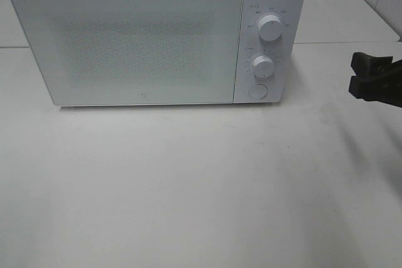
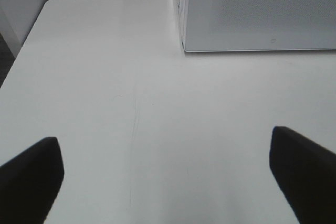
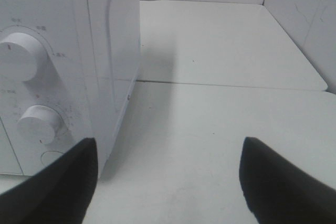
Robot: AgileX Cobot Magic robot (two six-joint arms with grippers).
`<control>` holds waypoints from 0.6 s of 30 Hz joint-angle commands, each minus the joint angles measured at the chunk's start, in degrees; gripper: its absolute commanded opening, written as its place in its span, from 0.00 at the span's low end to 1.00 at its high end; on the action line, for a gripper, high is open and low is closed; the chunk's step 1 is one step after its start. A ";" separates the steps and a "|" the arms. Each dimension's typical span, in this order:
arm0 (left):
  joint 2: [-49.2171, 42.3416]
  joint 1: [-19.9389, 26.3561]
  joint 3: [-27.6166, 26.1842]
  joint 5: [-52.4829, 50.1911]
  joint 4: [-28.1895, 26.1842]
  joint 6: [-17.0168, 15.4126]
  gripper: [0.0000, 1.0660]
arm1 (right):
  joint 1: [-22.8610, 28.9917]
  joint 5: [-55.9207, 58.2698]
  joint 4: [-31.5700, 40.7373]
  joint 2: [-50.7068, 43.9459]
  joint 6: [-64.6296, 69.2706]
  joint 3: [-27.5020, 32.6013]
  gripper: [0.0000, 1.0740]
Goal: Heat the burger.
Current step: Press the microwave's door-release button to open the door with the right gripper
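Observation:
No burger shows in any view; it is hidden or out of view. A white microwave (image 1: 151, 39) stands at the back of the table with its door shut; it also shows in the left wrist view (image 2: 257, 11) and the right wrist view (image 3: 58, 66). My right gripper (image 1: 370, 78) is open and empty at the right edge, level with the microwave's knobs and well to their right. In the right wrist view (image 3: 168, 182) its fingers are wide apart over bare table. My left gripper (image 2: 165, 174) is open and empty over the table, in front of and left of the microwave.
The microwave panel has two round knobs (image 1: 269, 29) (image 1: 263, 66) and a round button (image 1: 256, 91) below them. A white table (image 1: 188, 186) carries everything; a second table surface (image 3: 220, 40) lies behind, by a tiled wall.

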 commanded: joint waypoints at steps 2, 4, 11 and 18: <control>-1.09 0.11 0.23 -0.11 -0.23 -0.52 0.94 | 6.42 -7.39 7.51 6.88 -6.53 0.46 0.67; -1.09 0.11 0.23 -0.11 -0.23 -0.52 0.94 | 7.96 -8.31 8.48 7.96 -7.05 0.46 0.67; -1.09 0.11 0.23 -0.11 -0.23 -0.52 0.94 | 17.53 -15.13 17.19 15.47 -7.28 0.11 0.67; -1.09 0.11 0.23 -0.11 -0.23 -0.52 0.94 | 28.07 -19.08 27.50 20.74 -7.85 -1.95 0.67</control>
